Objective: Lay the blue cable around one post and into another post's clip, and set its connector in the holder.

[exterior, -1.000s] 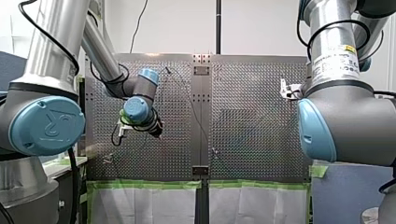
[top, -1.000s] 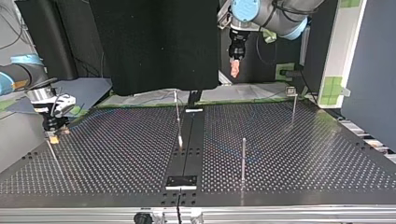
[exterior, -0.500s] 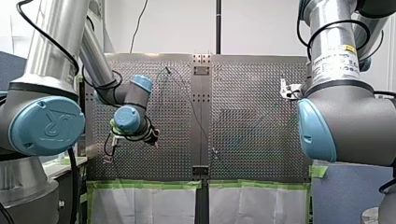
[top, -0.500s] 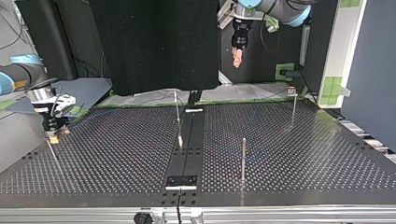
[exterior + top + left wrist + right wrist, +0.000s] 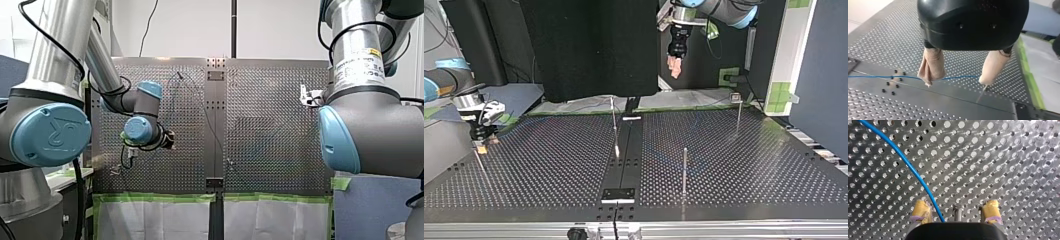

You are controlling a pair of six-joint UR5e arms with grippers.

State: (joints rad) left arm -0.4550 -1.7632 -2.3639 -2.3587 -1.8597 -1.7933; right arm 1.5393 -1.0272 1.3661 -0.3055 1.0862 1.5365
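Start with the left gripper (image 5: 956,82): its two beige-padded fingers (image 5: 933,65) are spread wide with nothing between them. In its wrist view the blue cable (image 5: 958,78) lies flat on the perforated table (image 5: 878,40) beneath, and its line passes behind both fingertips. You can see in the top view that this gripper hangs high over the table's far edge, well apart from the surface. Now look at the right gripper (image 5: 955,210): its yellow pads (image 5: 920,211) also stand apart, pinching nothing. A thin metal post (image 5: 957,212) stands between them, and the cable curves in across the table and ends up between that post and one pad, just beside the pad. In the top view this gripper sits low at the table's left edge. Further out in that view you will find a clip-topped post (image 5: 738,112) near the far right, a plain post (image 5: 684,170) nearer the front, and a slim post (image 5: 614,125) by the dark centre strip (image 5: 626,155).
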